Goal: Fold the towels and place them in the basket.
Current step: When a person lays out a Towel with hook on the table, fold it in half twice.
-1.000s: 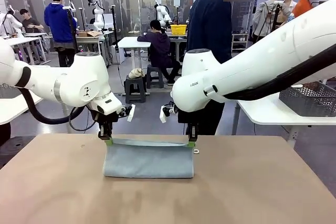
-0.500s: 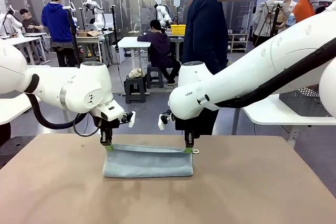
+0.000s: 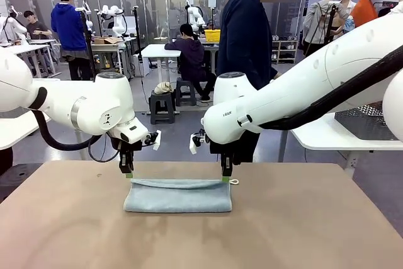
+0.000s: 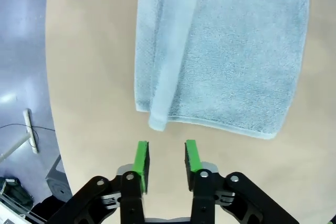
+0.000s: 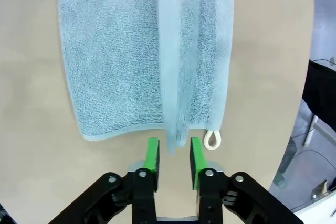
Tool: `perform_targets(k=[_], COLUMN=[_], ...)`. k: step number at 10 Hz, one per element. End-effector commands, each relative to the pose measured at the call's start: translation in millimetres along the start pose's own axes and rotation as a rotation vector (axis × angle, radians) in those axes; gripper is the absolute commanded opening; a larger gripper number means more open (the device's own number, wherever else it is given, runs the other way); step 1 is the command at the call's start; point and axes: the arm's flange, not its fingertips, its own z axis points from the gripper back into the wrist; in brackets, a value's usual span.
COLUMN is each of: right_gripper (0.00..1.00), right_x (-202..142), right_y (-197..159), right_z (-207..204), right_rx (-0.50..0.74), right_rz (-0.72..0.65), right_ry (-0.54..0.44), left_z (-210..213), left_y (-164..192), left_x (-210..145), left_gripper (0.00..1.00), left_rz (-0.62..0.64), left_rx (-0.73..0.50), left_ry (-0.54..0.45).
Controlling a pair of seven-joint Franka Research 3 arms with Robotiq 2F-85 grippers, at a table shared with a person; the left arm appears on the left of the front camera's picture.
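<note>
Front view: a pale blue-grey terry hand towel [image 3: 178, 196] lies doubled over on the tan desk [image 3: 302, 231], its far edge rolled. The fold looks laid, so I'd judge the next move to be re-gripping for a second fold, or lifting it toward the dark grey mesh basket [image 3: 374, 124] well off to the right. The left end effector [image 3: 126, 171] and the right end effector [image 3: 225, 172] stand at the far corners. Both are spread partway, pinching nothing, and the right straddles the rolled edge's tip.
</note>
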Motion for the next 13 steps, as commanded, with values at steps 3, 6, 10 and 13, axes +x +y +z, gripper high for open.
perform_targets(k=[3,6,10,13], right_gripper=[0.52,0.52,0.52,0.52], right_x=[-14.1,-30.4,-31.9,-29.9], right_y=[16.3,71.9,140.6,166.7], right_z=[29.3,109.9,165.2,169.9], right_rx=[-0.076,0.044,0.153,0.187], right_rz=[-0.038,-0.174,-0.629,-0.976], right_ry=[-0.029,-0.059,-0.281,-0.416], left_z=[33.6,106.7,167.0,166.2], left_y=[-12.7,-51.5,-111.3,-127.1], left_x=[-13.2,-47.3,-104.8,-155.4], left_gripper=[0.52,0.52,0.52,0.52], left_rz=[0.017,-0.004,-0.060,-0.094], left_rx=[0.097,-0.016,-0.048,-0.039], left_ry=[-0.076,-0.133,-0.352,-0.547])
